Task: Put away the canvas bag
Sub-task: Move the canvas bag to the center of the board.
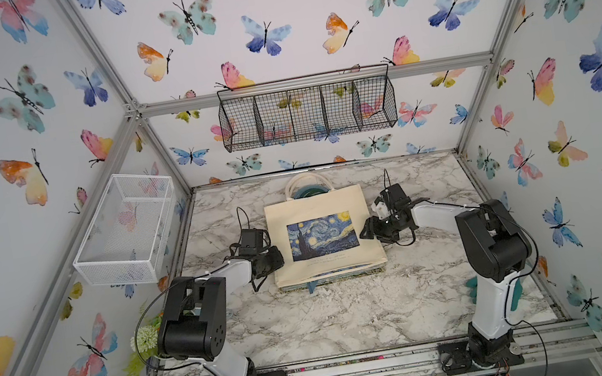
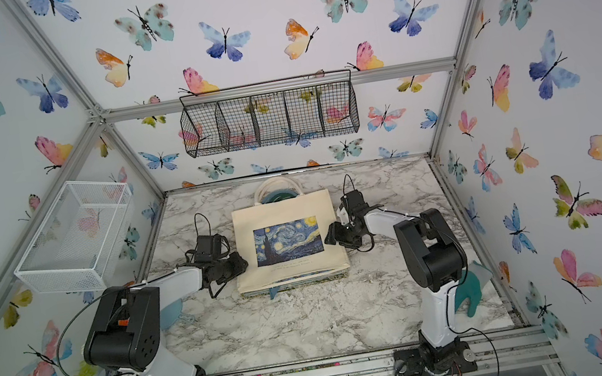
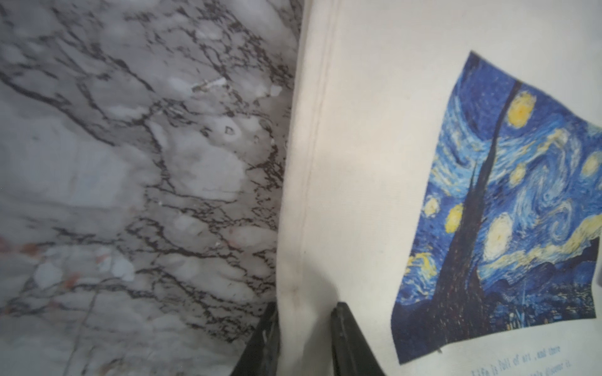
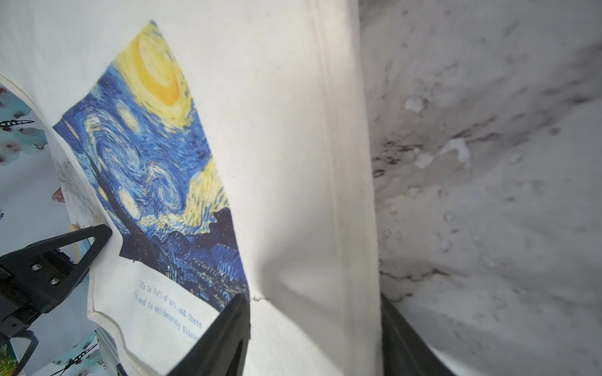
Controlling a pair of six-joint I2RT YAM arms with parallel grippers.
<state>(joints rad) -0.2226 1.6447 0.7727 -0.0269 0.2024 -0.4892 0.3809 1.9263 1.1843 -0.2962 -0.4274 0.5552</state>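
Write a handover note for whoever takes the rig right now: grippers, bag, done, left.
Left gripper: pinched on the bag's side hem.
Right gripper: open, jaws straddling the opposite hem.
Bag: flat on the table between the arms, handles toward the back wall.
Done: both arms placed at the bag's edges.
Left: close right, lift, stow. The bag is in neither the white basket nor the black basket.
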